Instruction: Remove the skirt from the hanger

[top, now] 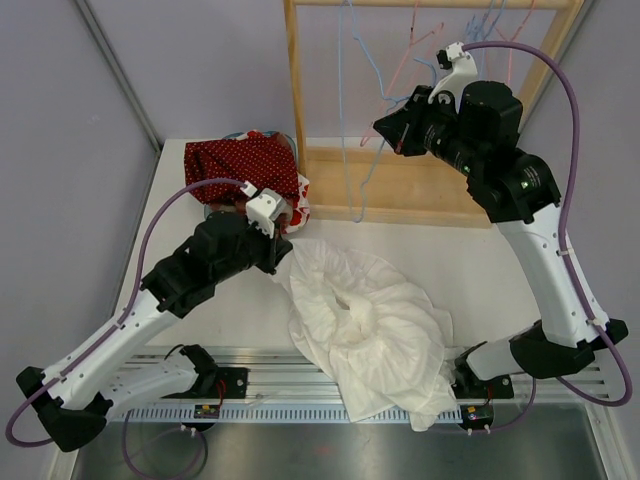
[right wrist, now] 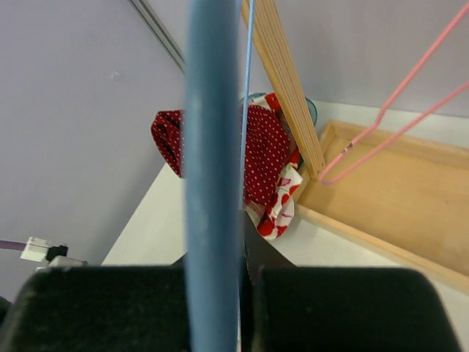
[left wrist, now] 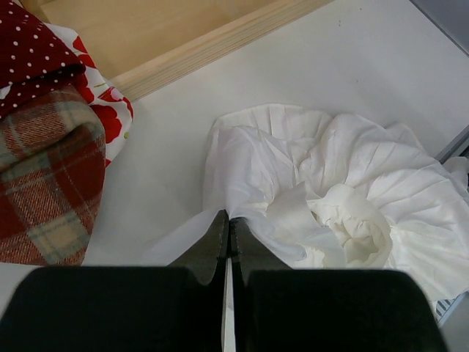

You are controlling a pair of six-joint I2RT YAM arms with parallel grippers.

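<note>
The white table [top: 230, 325] carries a wooden rack [top: 430, 190] at its far side. The white skirt [top: 370, 320] lies heaped centre-near, apparently free of the blue hanger [right wrist: 209, 147]. The right gripper [top: 398, 130] clamps that hanger, likely steadying it, while the left gripper [left wrist: 229, 220] pinches the skirt's left edge.

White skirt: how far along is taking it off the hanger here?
Done, it seems: the white skirt lies heaped on the table, with no hanger visible in it. In hand: the left gripper is shut on a fold at its edge, and the right gripper grips the blue hanger up by the wooden rack. Left: probably only letting go of cloth and hanger.
</note>
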